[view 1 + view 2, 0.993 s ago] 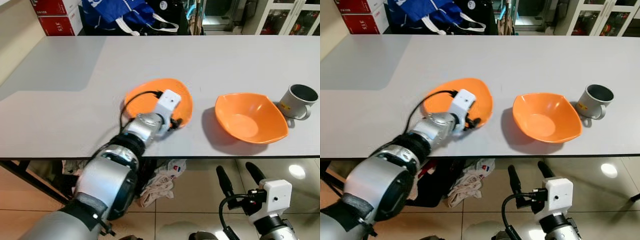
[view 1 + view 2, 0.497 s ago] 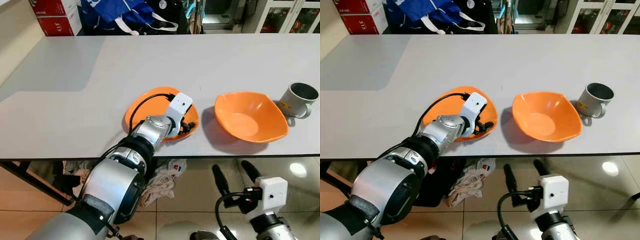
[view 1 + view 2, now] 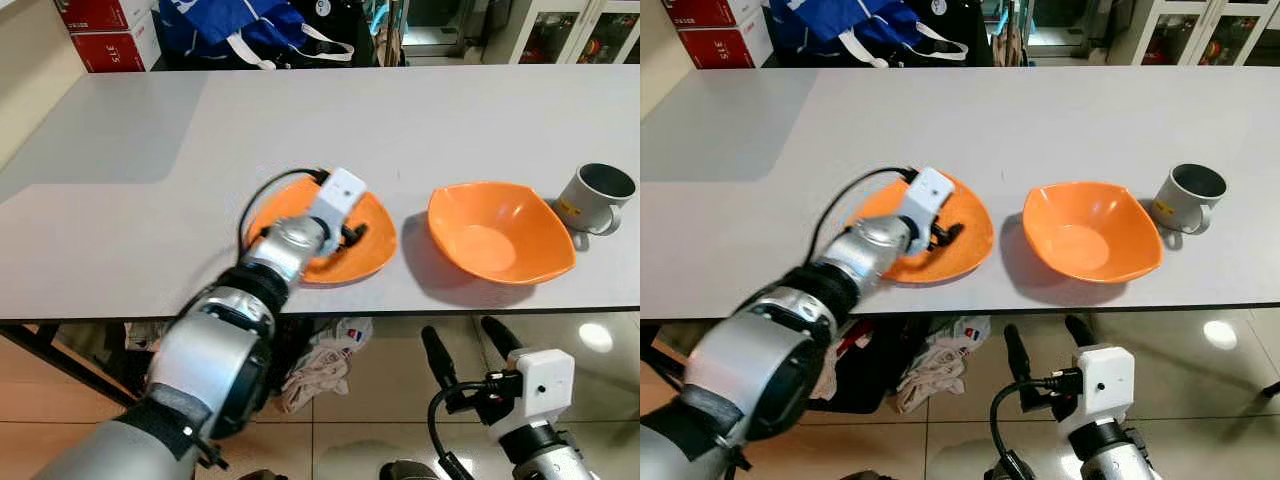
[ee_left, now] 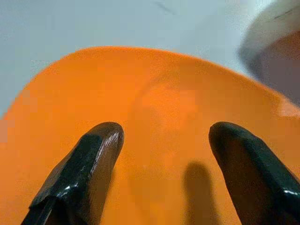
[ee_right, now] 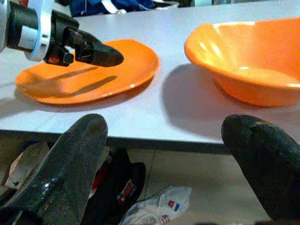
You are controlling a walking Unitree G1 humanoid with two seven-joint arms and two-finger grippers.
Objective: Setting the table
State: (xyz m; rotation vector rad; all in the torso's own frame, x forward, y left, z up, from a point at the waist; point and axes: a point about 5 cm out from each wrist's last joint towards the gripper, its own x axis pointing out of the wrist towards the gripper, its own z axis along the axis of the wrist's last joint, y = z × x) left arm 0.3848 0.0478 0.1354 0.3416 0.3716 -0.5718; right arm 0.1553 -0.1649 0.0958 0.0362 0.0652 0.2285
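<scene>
Grey table point(image 3: 150, 200) in front of me; at its far edge sit red boxes point(image 3: 105, 35) on the left and a blue bag point(image 3: 250, 25) beside them, glass-door cabinets point(image 3: 580, 35) far right. On the floor under the near edge lies a crumpled plastic bag point(image 3: 325, 365). Near edge of the table, left to right: orange plate point(image 3: 375, 245), orange bowl point(image 3: 500, 235), grey mug point(image 3: 597, 200) just beside the bowl's right corner, handle toward me. Plate and bowl are near each other but apart, bare tabletop between them. My left arm reaches over the near edge and covers the plate's left half; my left gripper point(image 4: 164, 140) is over the plate's middle, fingers spread, nothing between them. In the left wrist view both black fingertips point(image 4: 101, 145) hover just above the orange surface, casting a shadow on it; can't tell if they touch. My right gripper point(image 3: 470, 345) is held level just above table height, near side, in front of the bowl, fingers apart and empty. In the right wrist view it looks across the table edge at plate and bowl.
</scene>
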